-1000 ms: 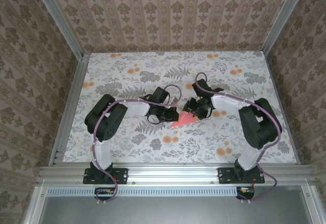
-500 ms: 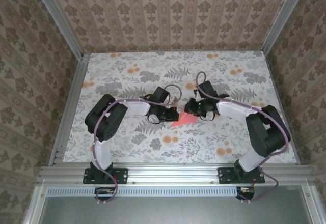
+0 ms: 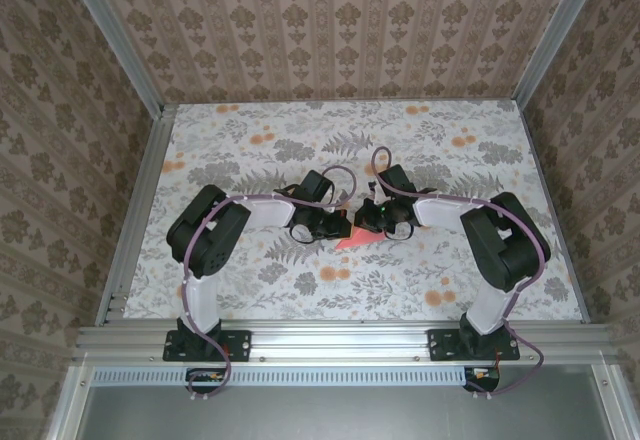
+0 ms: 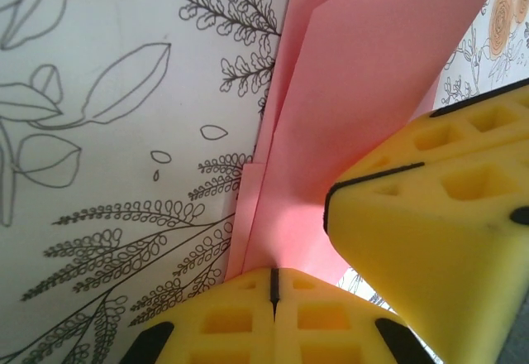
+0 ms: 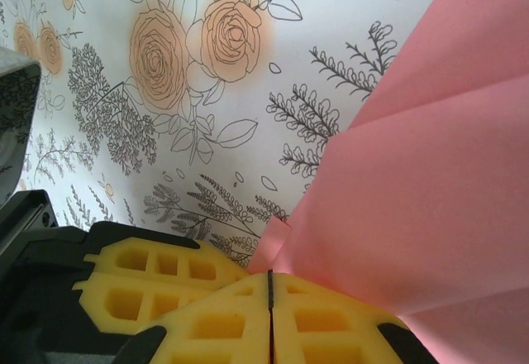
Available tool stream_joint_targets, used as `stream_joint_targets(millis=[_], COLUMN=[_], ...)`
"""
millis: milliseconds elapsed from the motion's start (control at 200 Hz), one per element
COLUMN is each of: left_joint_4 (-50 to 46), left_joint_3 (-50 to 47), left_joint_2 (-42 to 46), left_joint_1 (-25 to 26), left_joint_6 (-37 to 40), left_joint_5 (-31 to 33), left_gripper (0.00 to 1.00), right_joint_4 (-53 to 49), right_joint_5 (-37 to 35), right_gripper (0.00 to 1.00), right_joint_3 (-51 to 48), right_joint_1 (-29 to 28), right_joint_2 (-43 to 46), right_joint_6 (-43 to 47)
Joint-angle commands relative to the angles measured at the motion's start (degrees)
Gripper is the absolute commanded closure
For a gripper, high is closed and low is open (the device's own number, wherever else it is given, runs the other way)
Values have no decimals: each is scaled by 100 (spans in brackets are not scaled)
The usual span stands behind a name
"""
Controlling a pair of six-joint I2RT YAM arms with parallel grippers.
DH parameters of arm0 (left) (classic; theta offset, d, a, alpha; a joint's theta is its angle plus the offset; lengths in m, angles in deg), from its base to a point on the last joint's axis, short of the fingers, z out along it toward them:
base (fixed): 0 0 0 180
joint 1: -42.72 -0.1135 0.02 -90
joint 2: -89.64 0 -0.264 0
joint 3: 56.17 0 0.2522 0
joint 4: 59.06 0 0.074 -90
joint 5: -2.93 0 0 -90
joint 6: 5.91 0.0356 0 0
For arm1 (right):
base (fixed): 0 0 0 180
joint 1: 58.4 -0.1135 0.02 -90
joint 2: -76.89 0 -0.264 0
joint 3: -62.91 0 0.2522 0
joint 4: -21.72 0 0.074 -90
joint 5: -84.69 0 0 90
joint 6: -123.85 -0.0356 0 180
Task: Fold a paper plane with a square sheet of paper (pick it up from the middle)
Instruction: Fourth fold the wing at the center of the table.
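Right claw now tight on paper

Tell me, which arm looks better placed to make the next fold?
Probably right: the right end effector pinches a corner of the pink paper, while the left end effector clamps the layered creases as an anchor.

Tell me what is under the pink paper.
The flower-printed table cover shows beside the pink paper and runs on beneath its edge. The patch directly below the folded sheet is covered, so whether anything else lies there cannot be told.
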Motion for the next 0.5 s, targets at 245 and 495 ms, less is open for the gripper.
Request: stream_joint_targets(millis=[245,495], left_joint_4=[-836,-880], left_joint_3=[-157,-181], left_joint_2=[-385,-385], left_joint_1=[-5,-3], left_joint_6=[-58,-32], left_joint_5=[474,474], left_gripper=[100,100], right_joint_4=[234,395], right_joint_5=[-146,275], right_gripper=[92,91], right_joint_3=[-244,-188], right_joint_1=[131,417], right_joint_2=[-306,1], right_joint_6=[351,403])
